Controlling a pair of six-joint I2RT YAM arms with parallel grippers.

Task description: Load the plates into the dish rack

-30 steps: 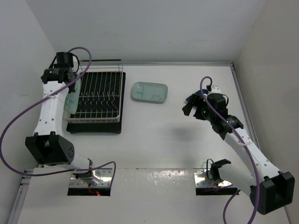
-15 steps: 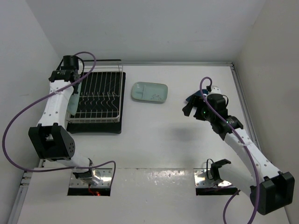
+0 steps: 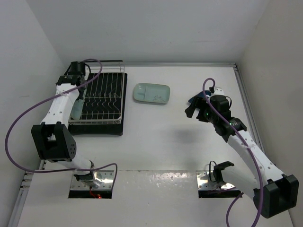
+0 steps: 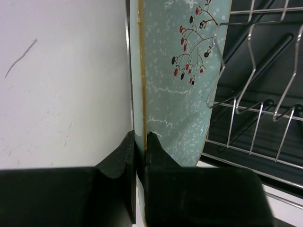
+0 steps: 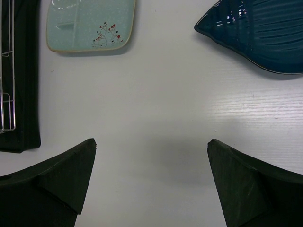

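So here's the scene. The left tool (image 4: 139,142) is clamped tight on the rim of a pale mint-green rounded-rectangular plate with a little red-and-black berry sprig painted on it (image 4: 177,80). It's holding that plate upright on edge, right at the left side of the white wire dish rack (image 3: 97,122). From the wrist view the plate's face sits just beside the rack's bent wires. I can't tell whether its bottom edge is actually down between the tines or only up against the rim. The rack sits on a black rectangular drip tray (image 3: 94,129) at the far left of the white bench (image 3: 161,142).

The right tool (image 5: 150,142) has its fingers spread wide, with nothing between them, and it hangs over bare bench. A second mint-green divided plate (image 5: 90,23) lies flat on the bench near the rack's right side. A dark blue leaf-shaped ribbed dish (image 5: 255,33) also lies flat, well apart from it. From above it's mostly hidden under the right arm.
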